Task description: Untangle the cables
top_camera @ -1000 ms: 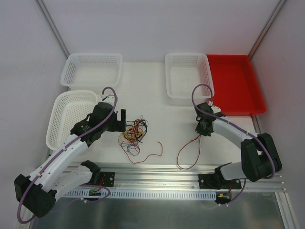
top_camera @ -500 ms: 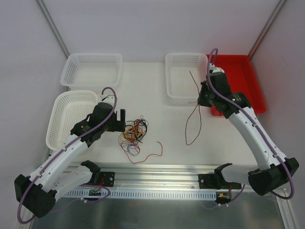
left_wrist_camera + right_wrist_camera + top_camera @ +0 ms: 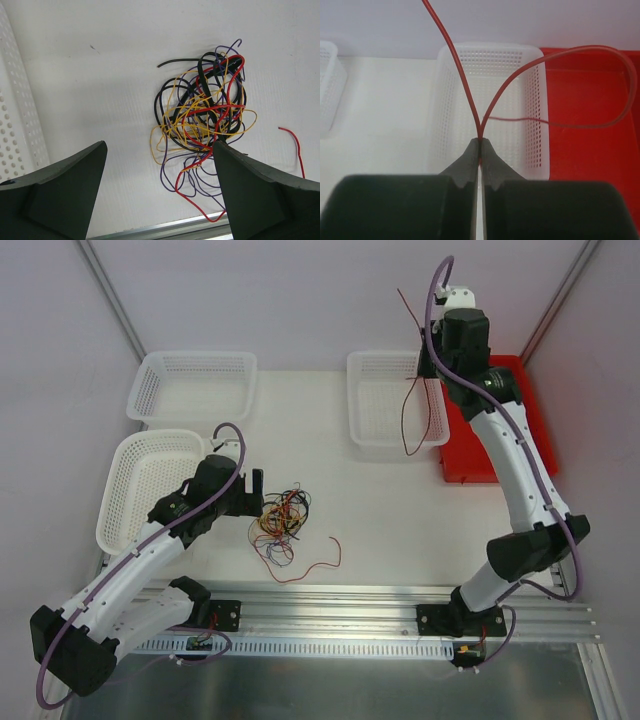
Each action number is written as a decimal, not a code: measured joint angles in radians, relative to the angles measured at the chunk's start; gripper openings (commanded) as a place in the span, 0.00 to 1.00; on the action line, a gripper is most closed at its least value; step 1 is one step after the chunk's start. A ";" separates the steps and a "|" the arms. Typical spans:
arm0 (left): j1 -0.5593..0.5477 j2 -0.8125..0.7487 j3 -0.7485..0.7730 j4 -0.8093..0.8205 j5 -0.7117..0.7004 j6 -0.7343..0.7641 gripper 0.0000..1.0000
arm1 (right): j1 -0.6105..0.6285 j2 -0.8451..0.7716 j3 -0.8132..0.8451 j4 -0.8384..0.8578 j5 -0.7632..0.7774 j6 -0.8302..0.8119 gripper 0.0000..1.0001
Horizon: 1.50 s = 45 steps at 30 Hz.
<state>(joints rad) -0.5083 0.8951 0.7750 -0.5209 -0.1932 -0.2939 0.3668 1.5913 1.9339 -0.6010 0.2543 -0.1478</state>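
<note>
The right claw (image 3: pixel 480 147) is clenched on a thin red curly wire (image 3: pixel 479 131), holding it high above the white mesh plastic basket (image 3: pixel 492 55), beside the red plastic tray (image 3: pixel 585 100). It should lower the wire slowly so that no loop snags a rim. The knotted tangle of red, yellow, black and purple wires (image 3: pixel 205 115) lies on the white counter (image 3: pixel 330 440) below the released left claw (image 3: pixel 157 150), and it is the harder job.
</note>
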 measured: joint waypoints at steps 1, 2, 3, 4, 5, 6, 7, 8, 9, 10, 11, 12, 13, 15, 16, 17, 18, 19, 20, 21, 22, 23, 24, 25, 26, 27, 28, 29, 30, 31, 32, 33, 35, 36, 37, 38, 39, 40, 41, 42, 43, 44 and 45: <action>0.000 0.000 0.000 0.000 0.000 0.000 0.88 | -0.008 0.022 0.012 0.017 -0.001 -0.012 0.01; 0.000 0.000 0.000 0.000 0.000 0.000 0.88 | -0.017 0.052 0.021 0.040 -0.005 -0.027 0.01; 0.000 0.000 0.000 0.000 0.000 0.000 0.88 | -0.025 0.077 0.026 0.066 -0.008 -0.042 0.01; 0.000 0.001 0.000 0.000 0.000 0.000 0.88 | -0.033 0.101 0.026 0.090 -0.013 -0.055 0.01; 0.000 0.001 0.000 0.000 0.000 0.000 0.88 | -0.040 0.130 0.026 0.114 -0.018 -0.069 0.01; 0.000 0.002 0.000 0.000 0.000 0.000 0.88 | -0.047 0.159 0.027 0.141 -0.025 -0.079 0.01; 0.000 0.002 0.000 0.000 0.000 0.000 0.88 | -0.053 0.191 0.030 0.163 -0.034 -0.089 0.01; 0.000 0.003 0.000 0.000 0.000 0.000 0.88 | -0.059 0.224 0.034 0.182 -0.039 -0.095 0.01; 0.000 0.004 0.000 0.000 0.000 0.000 0.88 | -0.063 0.259 0.039 0.195 -0.047 -0.100 0.01; 0.000 0.008 0.000 0.000 0.000 0.000 0.88 | -0.066 0.296 0.044 0.210 -0.054 -0.101 0.01; 0.000 0.013 0.000 0.000 0.000 0.000 0.88 | -0.069 0.330 0.047 0.223 -0.060 -0.101 0.01; 0.000 0.017 0.000 0.000 0.000 0.000 0.88 | -0.071 0.357 0.047 0.229 -0.063 -0.101 0.01; 0.000 0.023 0.000 0.000 0.000 0.000 0.89 | -0.072 0.389 0.047 0.231 -0.067 -0.099 0.01; 0.000 0.034 0.000 0.000 0.000 0.000 0.89 | -0.072 0.447 0.043 0.232 -0.077 -0.092 0.01; 0.000 0.036 0.000 0.000 0.000 0.000 0.88 | -0.072 0.468 0.032 0.238 -0.080 -0.088 0.01; 0.000 0.037 0.000 0.000 0.000 0.000 0.88 | -0.072 0.484 0.018 0.238 -0.080 -0.080 0.01; 0.000 0.037 0.000 0.000 0.000 0.000 0.89 | -0.073 0.500 0.006 0.238 -0.080 -0.074 0.01; 0.000 0.037 0.000 0.000 0.000 0.000 0.89 | -0.073 0.515 -0.002 0.237 -0.080 -0.066 0.01; 0.000 0.037 0.000 0.000 0.001 0.000 0.89 | -0.074 0.529 -0.005 0.238 -0.081 -0.058 0.01; 0.000 0.037 0.000 0.000 0.001 0.000 0.89 | -0.075 0.544 -0.006 0.237 -0.082 -0.048 0.01; 0.000 0.037 0.000 0.000 0.001 0.000 0.89 | -0.076 0.553 -0.006 0.238 -0.084 -0.043 0.01; 0.000 0.037 0.000 0.000 0.001 0.000 0.88 | -0.079 0.565 -0.006 0.238 -0.087 -0.035 0.02; 0.000 0.037 0.000 0.000 0.001 0.000 0.89 | -0.082 0.579 -0.003 0.237 -0.091 -0.028 0.05; 0.000 0.037 0.000 0.000 0.001 0.001 0.89 | -0.086 0.596 0.011 0.229 -0.098 -0.022 0.11; 0.000 0.037 0.000 0.000 0.001 0.000 0.89 | -0.091 0.623 0.042 0.211 -0.107 -0.017 0.30; 0.000 0.036 0.000 0.000 0.001 0.001 0.89 | -0.095 0.650 0.074 0.204 -0.113 -0.008 0.39; 0.000 0.036 0.000 0.000 0.001 0.000 0.89 | -0.096 0.669 0.100 0.195 -0.119 -0.009 0.54; 0.002 0.036 0.000 0.000 0.001 0.001 0.89 | -0.100 0.689 0.123 0.187 -0.125 -0.008 0.61; 0.005 0.036 0.000 0.000 0.001 0.001 0.89 | -0.102 0.698 0.132 0.181 -0.131 -0.007 0.67; 0.006 0.036 0.000 0.000 0.001 0.001 0.89 | -0.104 0.699 0.132 0.171 -0.137 -0.008 0.72; 0.006 0.036 0.000 0.000 0.001 0.001 0.89 | -0.105 0.699 0.130 0.164 -0.144 -0.006 0.80; 0.006 0.036 0.000 0.000 0.001 0.001 0.89 | -0.105 0.694 0.128 0.163 -0.149 -0.003 0.82; 0.006 0.035 0.000 0.000 0.001 0.001 0.89 | -0.105 0.676 0.110 0.162 -0.159 -0.002 0.84; 0.006 0.035 0.000 0.000 0.001 0.001 0.89 | -0.105 0.656 0.091 0.160 -0.163 -0.002 0.84; 0.006 0.033 0.000 0.000 0.001 0.001 0.89 | -0.105 0.630 0.068 0.151 -0.166 -0.002 0.84; 0.006 0.032 0.000 0.000 0.001 0.001 0.89 | -0.104 0.601 0.047 0.140 -0.173 -0.002 0.84; 0.006 0.030 0.000 0.000 0.001 0.001 0.89 | -0.104 0.566 0.024 0.134 -0.181 -0.002 0.84; 0.006 0.028 0.000 0.000 0.001 0.001 0.89 | -0.104 0.525 0.001 0.127 -0.192 -0.002 0.84; 0.006 0.026 0.000 0.000 0.001 0.001 0.89 | -0.104 0.490 -0.018 0.119 -0.198 -0.002 0.84; 0.006 0.022 0.000 0.000 0.001 0.001 0.89 | -0.104 0.441 -0.043 0.115 -0.209 -0.001 0.84; 0.006 0.018 0.000 0.000 0.001 0.001 0.89 | -0.104 0.386 -0.072 0.114 -0.224 0.000 0.84; 0.006 0.015 0.000 0.000 0.001 0.001 0.89 | -0.103 0.330 -0.102 0.109 -0.242 0.003 0.84; 0.006 0.012 0.000 0.000 0.001 0.000 0.89 | -0.103 0.274 -0.129 0.101 -0.258 0.006 0.84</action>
<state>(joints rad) -0.5018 0.9073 0.7750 -0.5213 -0.1925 -0.2935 0.2638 1.8652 1.8046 -0.5003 -0.0040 -0.1417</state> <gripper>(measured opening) 0.887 0.837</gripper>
